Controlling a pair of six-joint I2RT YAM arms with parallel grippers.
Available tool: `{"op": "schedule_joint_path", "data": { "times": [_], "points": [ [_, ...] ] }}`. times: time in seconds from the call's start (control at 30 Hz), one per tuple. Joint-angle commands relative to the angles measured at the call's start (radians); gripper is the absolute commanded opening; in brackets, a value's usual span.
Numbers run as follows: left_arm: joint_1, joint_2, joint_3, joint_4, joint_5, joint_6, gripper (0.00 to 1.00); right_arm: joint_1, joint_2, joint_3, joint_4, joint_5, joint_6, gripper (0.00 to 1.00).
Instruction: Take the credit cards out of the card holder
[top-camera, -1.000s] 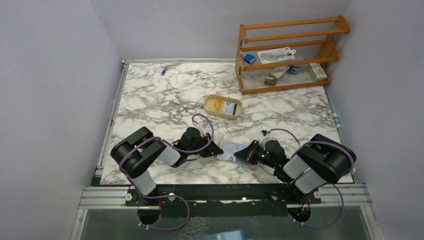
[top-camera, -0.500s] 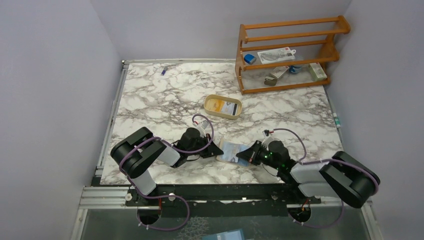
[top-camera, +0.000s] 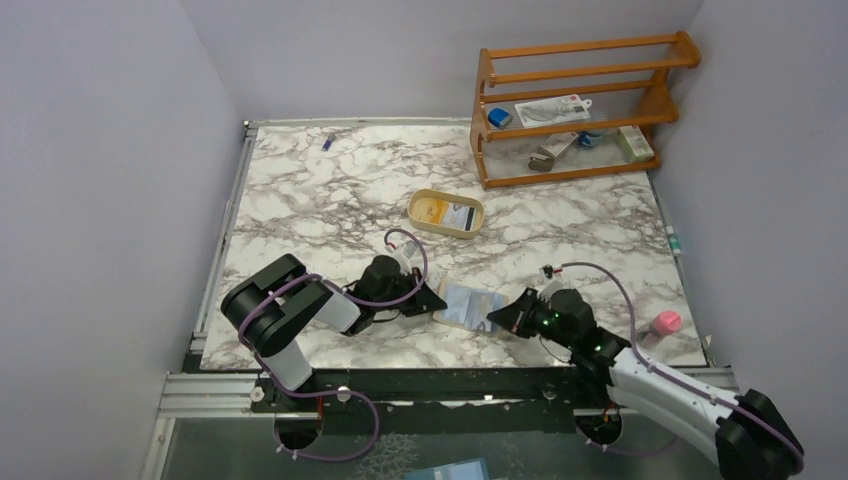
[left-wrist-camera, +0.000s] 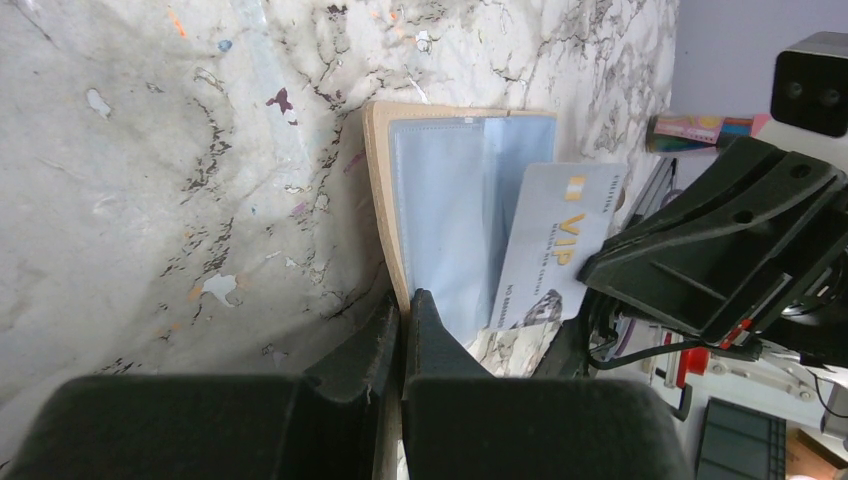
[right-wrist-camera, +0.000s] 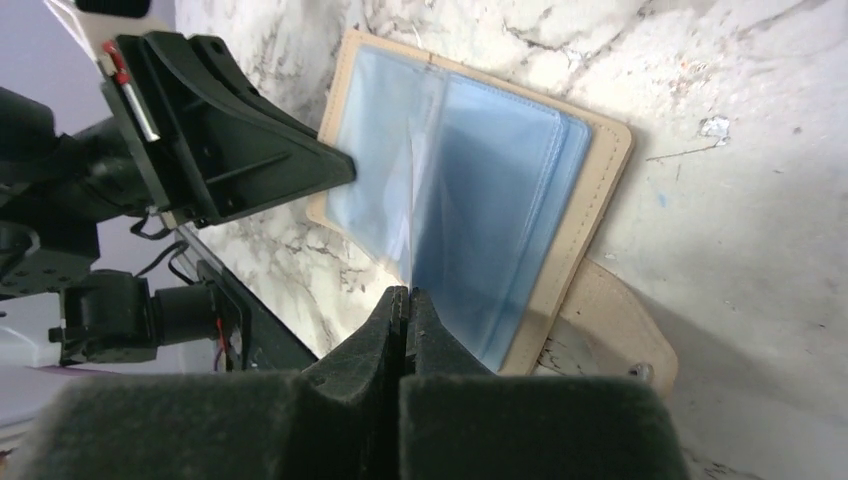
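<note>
Left pincer (left-wrist-camera: 403, 300): pressed onto tan edge of card holder (left-wrist-camera: 450, 200), which lies open on table (top-camera: 300, 200), near front. Right pincer (right-wrist-camera: 402, 295): pinching pale VIP card (left-wrist-camera: 555, 240), tilted over holder's blue sleeves. Beyond: oval tray (top-camera: 410, 208) holding yellow card (top-camera: 431, 207). Wooden rack (top-camera: 575, 100) at back.

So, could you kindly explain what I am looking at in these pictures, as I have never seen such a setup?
Two robot arms are bolted to a marble table. One picture comes from a camera overhead; the other two come from cameras on the wrists. The left pincer is clamped on the edge of an open card holder, pinning it down. The right pincer pinches a silver VIP card that is fully out of the holder. Farther back sit a tan tray and a wooden rack.
</note>
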Motion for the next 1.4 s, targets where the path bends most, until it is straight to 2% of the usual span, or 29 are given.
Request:
{"op": "schedule_joint_path", "data": {
  "times": [0.0, 0.33, 0.47, 0.63, 0.73, 1.07, 1.37],
  "points": [
    [-0.001, 0.028, -0.029, -0.128, 0.004, 0.041, 0.0, -0.005, -0.114, 0.057, -0.234, 0.095, -0.038, 0.01],
    [0.0, 0.023, -0.015, -0.128, 0.011, 0.041, 0.0, -0.019, 0.176, 0.274, -0.059, 0.088, -0.142, 0.01],
    [0.002, 0.012, -0.018, -0.129, 0.006, 0.041, 0.0, -0.092, 0.301, 0.391, -0.019, 0.017, -0.203, 0.01],
    [0.003, 0.006, -0.022, -0.128, -0.004, 0.035, 0.0, -0.265, 0.427, 0.489, 0.046, -0.13, -0.225, 0.01],
    [0.004, 0.009, -0.019, -0.129, -0.005, 0.035, 0.0, -0.311, 0.513, 0.57, 0.073, -0.157, -0.238, 0.01],
    [0.003, 0.005, -0.01, -0.129, -0.002, 0.039, 0.0, -0.34, 0.832, 0.802, 0.243, -0.244, -0.109, 0.01],
    [0.003, -0.001, -0.02, -0.129, -0.007, 0.039, 0.0, -0.341, 0.994, 0.858, 0.35, -0.264, -0.029, 0.01]
  ]
}}
